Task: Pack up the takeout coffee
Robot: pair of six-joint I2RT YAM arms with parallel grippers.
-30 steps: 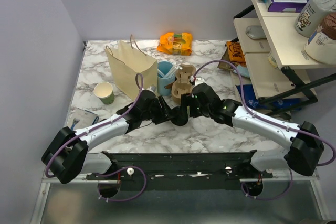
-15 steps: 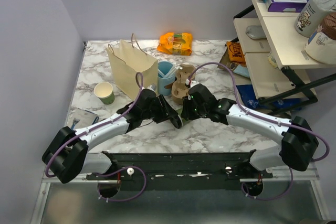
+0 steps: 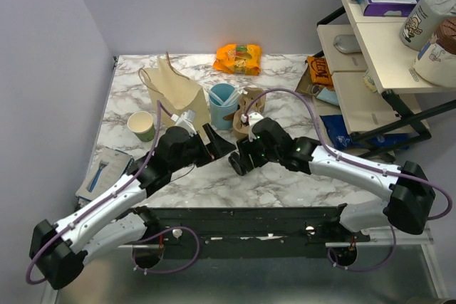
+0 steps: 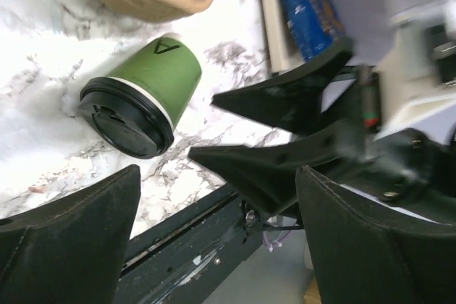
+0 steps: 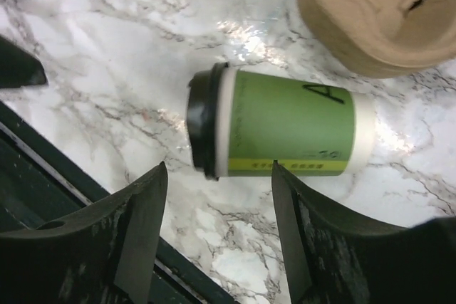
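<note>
Takeout coffee [image 5: 281, 131] on its side (black lid [image 5: 201, 120] on), cup carrier [image 5: 377, 12] just beside

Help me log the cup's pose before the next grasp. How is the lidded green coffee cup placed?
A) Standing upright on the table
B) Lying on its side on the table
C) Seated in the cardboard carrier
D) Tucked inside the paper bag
B: the right wrist view shows the lidded green cup lying on its side on the marble table, its black lid on, next to the cardboard carrier.
</note>
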